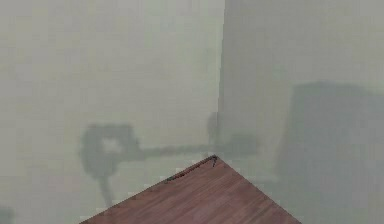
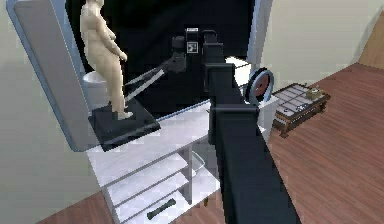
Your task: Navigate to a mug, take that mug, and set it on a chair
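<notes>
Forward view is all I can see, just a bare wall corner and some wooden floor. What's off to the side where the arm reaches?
Observer: A white shelf unit stands there, with a pale statue on a dark base on top.
Operator: Where's the hand?
Observer: The hand is out by the statue's legs; I cannot tell whether it holds anything.
Operator: Anything else around?
Observer: A low wooden table stands farther right, on the wood floor.
</notes>
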